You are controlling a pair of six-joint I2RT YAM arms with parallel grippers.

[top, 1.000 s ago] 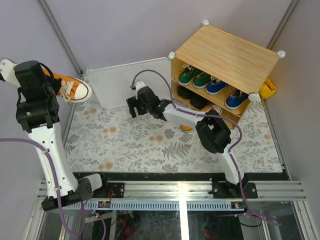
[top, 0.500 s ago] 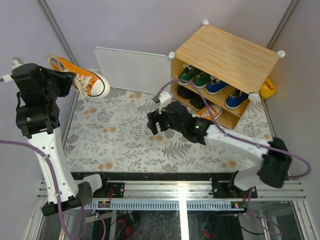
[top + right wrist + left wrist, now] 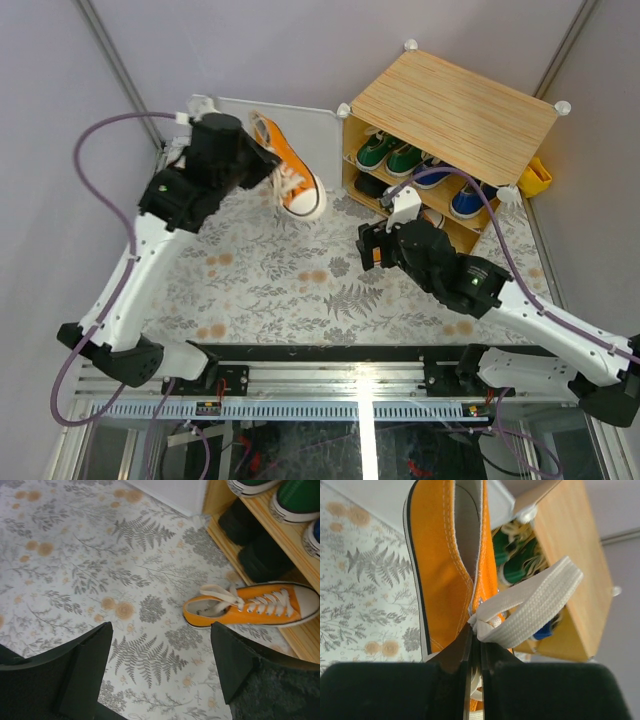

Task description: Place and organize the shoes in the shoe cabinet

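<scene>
Our left tool [image 3: 475, 652] gripped the orange shoe [image 3: 445, 560] at upper centre of the top view, toe toward lower right. The shoe cabinet [image 3: 452, 102] lay to its right. Our right tool [image 3: 160, 665], spread wide, hung nearer the cabinet, over the other orange shoe [image 3: 250, 611] on the tabletop [image 3: 75, 580].

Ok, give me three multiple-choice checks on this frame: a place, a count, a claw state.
1. Relative to the shoe cabinet, the loose orange sneaker lies: A) on its top B) at its open front, heel on the floral mat C) behind it.
2. Green sneakers on the upper shelf: A) one B) two C) four.
3. The right claw is: A) open, empty B) shut on a black shoe C) shut on a lace.
Key: B, heel on mat at the opening; B, a pair beside the blue sneakers; A, fingers apart, only mat between.
</scene>
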